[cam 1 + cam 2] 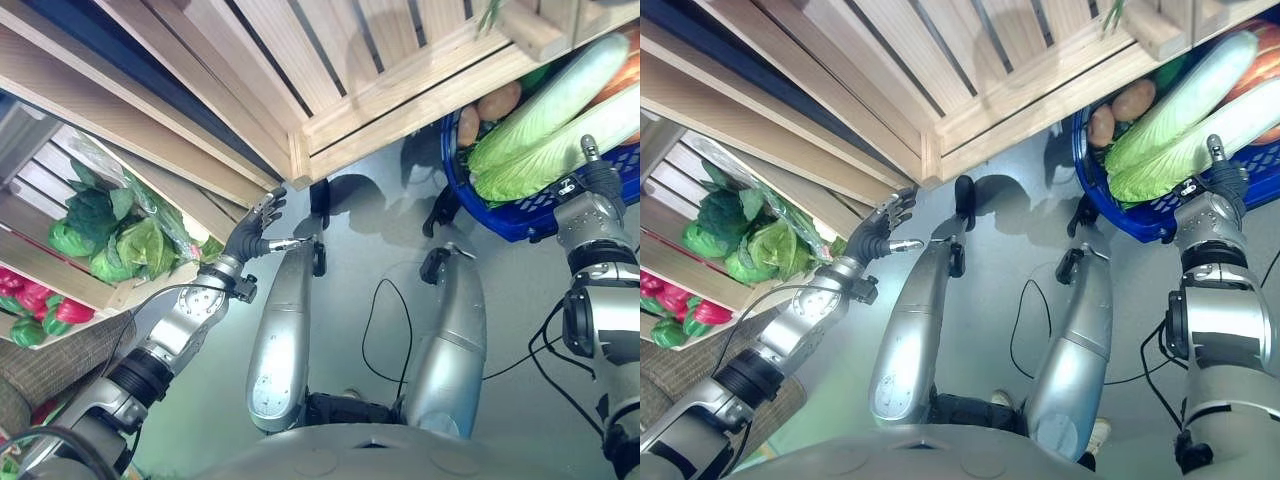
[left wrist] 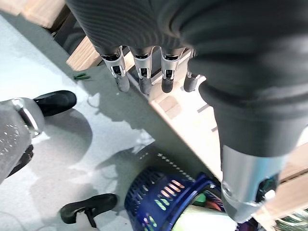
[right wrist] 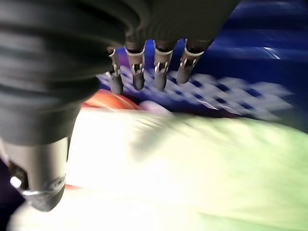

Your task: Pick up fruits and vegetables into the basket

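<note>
With both the right hand (image 1: 592,178), over the cabbage (image 1: 545,120), and the left hand (image 1: 255,228) loosely open and empty, the basket's vegetables lie within its rim.

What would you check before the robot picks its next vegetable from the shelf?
1. Left robot hand free to grasp: ok, fingers relaxed, holding nothing, near the wooden crate's corner.
2. Right robot hand free: ok, fingers straight over the napa cabbage, not curled round it.
3. Blue basket within reach: ok, on the floor by the right robot hand.
4. Room left in the basket: cannot tell; cabbage and potatoes already lie in it.
5. Produce left to pick: ok, bagged leafy greens and red peppers sit on the shelf by the left arm.
</note>
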Controlling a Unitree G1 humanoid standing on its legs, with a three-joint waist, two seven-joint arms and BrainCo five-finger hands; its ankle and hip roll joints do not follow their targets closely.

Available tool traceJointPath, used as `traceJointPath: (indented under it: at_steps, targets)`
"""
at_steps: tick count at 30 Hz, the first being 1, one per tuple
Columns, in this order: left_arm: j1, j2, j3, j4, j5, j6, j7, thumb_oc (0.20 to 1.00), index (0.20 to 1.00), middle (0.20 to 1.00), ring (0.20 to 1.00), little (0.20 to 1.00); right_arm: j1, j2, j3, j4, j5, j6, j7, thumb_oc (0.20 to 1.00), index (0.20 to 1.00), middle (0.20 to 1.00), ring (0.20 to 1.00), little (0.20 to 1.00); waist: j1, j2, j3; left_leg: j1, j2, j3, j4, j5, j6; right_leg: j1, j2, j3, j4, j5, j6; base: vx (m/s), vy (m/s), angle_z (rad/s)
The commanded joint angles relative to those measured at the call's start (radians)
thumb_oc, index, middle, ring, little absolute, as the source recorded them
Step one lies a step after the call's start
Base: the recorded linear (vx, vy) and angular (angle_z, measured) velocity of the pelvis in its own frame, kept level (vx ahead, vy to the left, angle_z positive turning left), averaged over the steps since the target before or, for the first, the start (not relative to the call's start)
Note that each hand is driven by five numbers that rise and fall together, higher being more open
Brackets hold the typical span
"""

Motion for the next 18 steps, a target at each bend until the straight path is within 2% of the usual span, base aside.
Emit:
traceJointPath:
  at_steps: [1, 5, 6, 8, 9, 10, 11, 15, 17, 18]
  targets:
    - [0.103, -0.042, -0.009, -0.031, -0.013, -0.076, -0.006, 1.000, 1.000, 1.000, 1.000, 1.000, 0.115, -0.058, -0.029, -0.084, -0.076, -0.129, -0.143, 1.000, 1.000, 1.000, 1.000, 1.000, -0.057, 0.098, -0.040, 0.044, 0.002, 0.003, -0.031, 0.007, 0.027, 0.099, 0.042, -0.004, 0.014, -0.026, 0.027, -0.03, 0.175, -0.05]
    - [0.157, -0.047, 0.039, 0.000, -0.032, -0.094, -0.051, 1.000, 1.000, 1.000, 1.000, 1.000, 0.253, -0.018, -0.061, -0.275, -0.172, -0.218, -0.249, 1.000, 1.000, 1.000, 1.000, 1.000, -0.084, 0.060, -0.040, 0.156, 0.011, 0.015, -0.078, 0.009, 0.021, 0.212, 0.042, -0.008, -0.045, -0.012, 0.037, -0.01, 0.132, -0.02]
    - [0.179, -0.052, 0.062, 0.013, -0.037, -0.094, -0.066, 1.000, 1.000, 1.000, 1.000, 1.000, 0.324, 0.012, -0.077, -0.374, -0.213, -0.249, -0.279, 1.000, 1.000, 1.000, 1.000, 1.000, -0.095, 0.040, -0.040, 0.208, 0.016, 0.019, -0.101, 0.010, 0.020, 0.265, 0.045, -0.008, -0.072, -0.007, 0.042, 0.01, 0.114, -0.06]
    - [0.198, -0.060, 0.084, 0.031, -0.048, -0.102, -0.080, 1.000, 1.000, 1.000, 1.000, 1.000, 0.394, 0.045, -0.087, -0.467, -0.284, -0.306, -0.288, 1.000, 1.000, 1.000, 1.000, 1.000, -0.108, 0.020, -0.040, 0.257, 0.019, 0.022, -0.122, 0.011, 0.019, 0.315, 0.049, -0.005, -0.099, -0.001, 0.047, 0.02, 0.112, -0.06]
    - [0.209, -0.072, 0.104, 0.045, -0.053, -0.097, -0.092, 1.000, 1.000, 1.000, 1.000, 1.000, 0.449, 0.075, -0.081, -0.558, -0.350, -0.319, -0.308, 1.000, 1.000, 1.000, 1.000, 1.000, -0.118, 0.001, -0.040, 0.299, 0.023, 0.024, -0.139, 0.011, 0.019, 0.358, 0.053, -0.002, -0.121, 0.003, 0.050, 0.01, 0.088, -0.08]
    - [0.210, -0.073, 0.107, 0.047, -0.054, -0.097, -0.094, 1.000, 1.000, 1.000, 1.000, 1.000, 0.457, 0.081, -0.081, -0.573, -0.359, -0.318, -0.311, 1.000, 1.000, 1.000, 1.000, 1.000, -0.120, -0.002, -0.040, 0.303, 0.023, 0.024, -0.146, 0.019, 0.020, 0.363, 0.053, -0.002, -0.129, 0.011, 0.050, 0.02, 0.099, -0.12]
    - [0.222, -0.088, 0.133, 0.064, -0.057, -0.093, -0.106, 1.000, 1.000, 1.000, 1.000, 1.000, 0.507, 0.118, -0.069, -0.667, -0.447, -0.338, -0.301, 1.000, 1.000, 1.000, 1.000, 1.000, -0.131, -0.025, -0.040, 0.351, 0.027, 0.026, -0.167, 0.020, 0.019, 0.415, 0.058, 0.004, -0.157, 0.017, 0.054, 0.04, 0.083, -0.13]
    - [0.284, -0.136, 0.215, 0.127, -0.074, -0.063, -0.172, 1.000, 1.000, 1.000, 1.000, 1.000, 0.664, 0.175, -0.048, -0.850, -0.557, -0.328, -0.156, 1.000, 1.000, 1.000, 1.000, 1.000, -0.150, -0.073, -0.109, 0.456, 0.043, 0.038, -0.231, 0.028, 0.014, 0.524, 0.064, 0.012, -0.225, 0.027, 0.068, 0.12, 0.092, -0.13]
    - [0.326, -0.178, 0.261, 0.190, -0.055, -0.059, -0.229, 1.000, 1.000, 1.000, 1.000, 1.000, 0.760, 0.207, -0.003, -0.915, -0.575, -0.324, 0.017, 1.000, 1.000, 1.000, 1.000, 1.000, -0.156, -0.103, -0.175, 0.533, 0.053, 0.045, -0.279, 0.031, 0.007, 0.604, 0.068, 0.011, -0.281, 0.032, 0.075, 0.16, 0.079, -0.24]
    - [0.330, -0.182, 0.265, 0.196, -0.053, -0.061, -0.236, 1.000, 1.000, 1.000, 1.000, 1.000, 0.768, 0.211, 0.001, -0.919, -0.553, -0.318, 0.064, 1.000, 1.000, 1.000, 1.000, 1.000, -0.156, -0.106, -0.184, 0.538, 0.053, 0.045, -0.287, 0.037, 0.007, 0.610, 0.068, 0.011, -0.289, 0.037, 0.076, 0.19, 0.062, -0.15]
